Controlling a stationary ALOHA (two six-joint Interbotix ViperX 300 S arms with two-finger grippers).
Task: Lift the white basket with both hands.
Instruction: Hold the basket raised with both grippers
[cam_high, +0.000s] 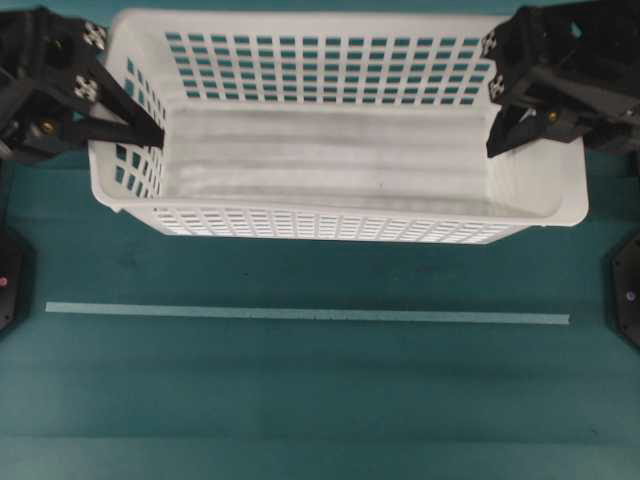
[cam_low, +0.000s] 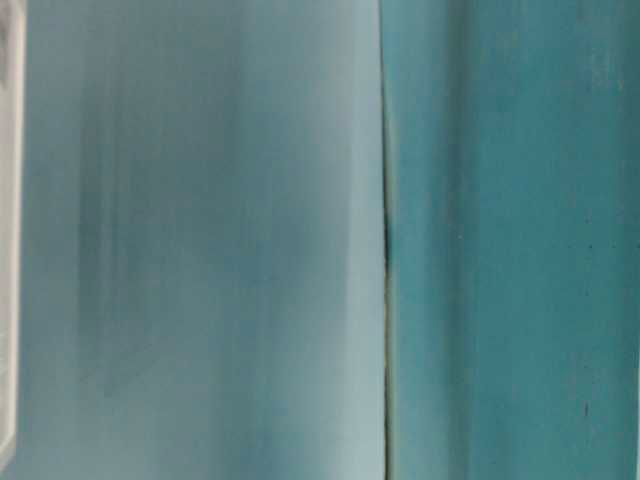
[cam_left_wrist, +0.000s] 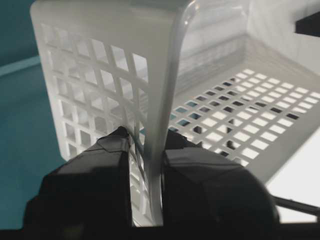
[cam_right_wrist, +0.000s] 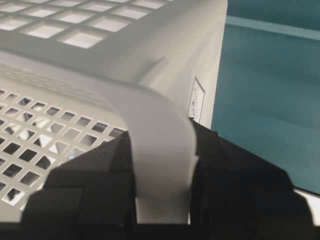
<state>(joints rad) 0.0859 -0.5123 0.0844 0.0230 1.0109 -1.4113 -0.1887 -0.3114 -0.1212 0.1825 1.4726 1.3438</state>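
White basket (cam_high: 340, 150) up near 12 o'clock in the top view, wide across, tipped a little, low long side at 6 o'clock. Looks off the green table (cam_high: 300, 400) already, but hard to be sure. Pale tape line (cam_high: 300, 315) further down, toward 6 o'clock.

Left gripper (cam_high: 150, 135) at 9 o'clock, pinched tight on the thin end wall, one finger inside, one outside. Right gripper (cam_high: 500, 140) at 3 o'clock, clamped over the thick rounded rim in the same way. Nothing inside the basket.

Table-level view just a blur of pale and teal; nothing to read there.

Could slip out: smooth plastic, small pinch spots, bendy wall. Could tip more and twist free if one side goes up faster than the other. Could pop off the rim if pulled apart sideways.
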